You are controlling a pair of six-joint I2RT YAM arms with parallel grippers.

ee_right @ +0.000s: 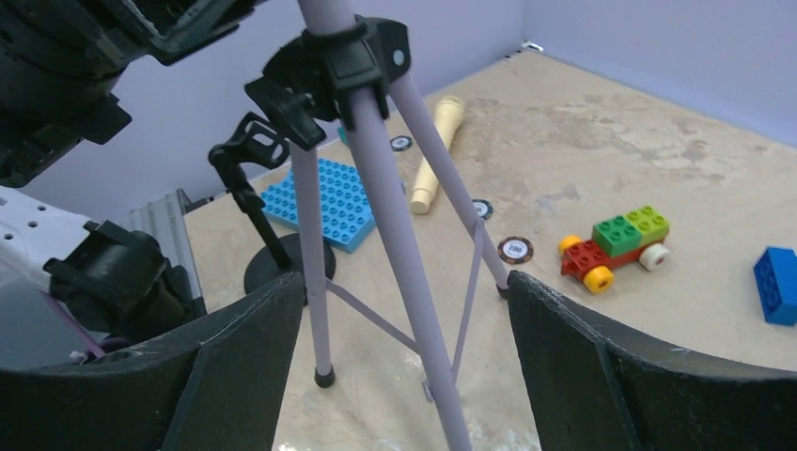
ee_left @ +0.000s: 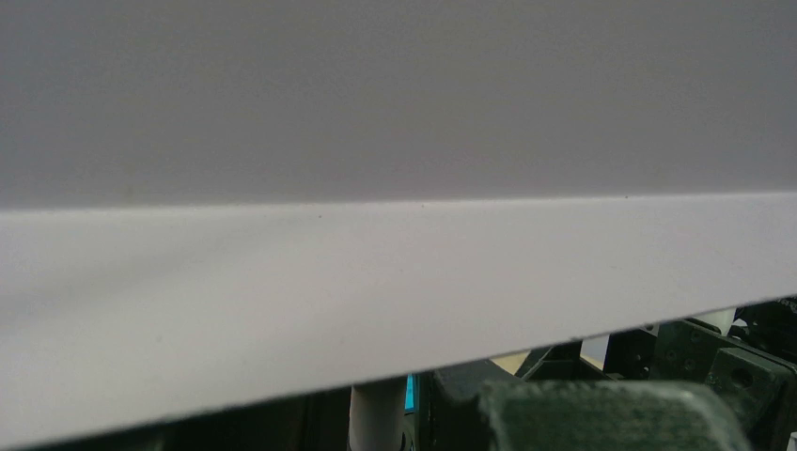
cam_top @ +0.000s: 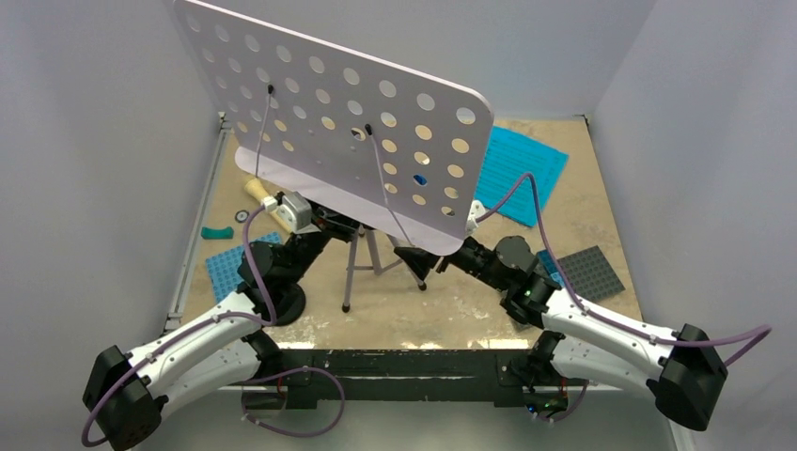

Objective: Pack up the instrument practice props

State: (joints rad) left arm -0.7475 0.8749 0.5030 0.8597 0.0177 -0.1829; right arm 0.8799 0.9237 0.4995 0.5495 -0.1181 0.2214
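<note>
The lavender hole-punched music stand (cam_top: 338, 122) leans over the table on its silver tripod (ee_right: 376, 216), two feet seen on the surface. My left gripper (cam_top: 331, 224) sits under the desk, shut on the stand's pole (ee_left: 376, 418); the desk's lip (ee_left: 376, 282) fills most of its view. My right gripper (ee_right: 404, 282) is open, its fingers astride the tripod legs without touching them, high beside the tripod (cam_top: 418, 261). A teal ribbed sheet lies at the back right. The cream microphone (ee_right: 437, 150) lies flat behind the tripod. The black mic stand (ee_right: 282, 263) stands upright to the left.
A blue baseplate (ee_right: 329, 202) lies beside the mic stand, a grey one (cam_top: 592, 272) by my right arm. A brick car (ee_right: 616, 244), a blue brick (ee_right: 778, 282) and round chips (ee_right: 515, 249) lie past the tripod. Walls close three sides.
</note>
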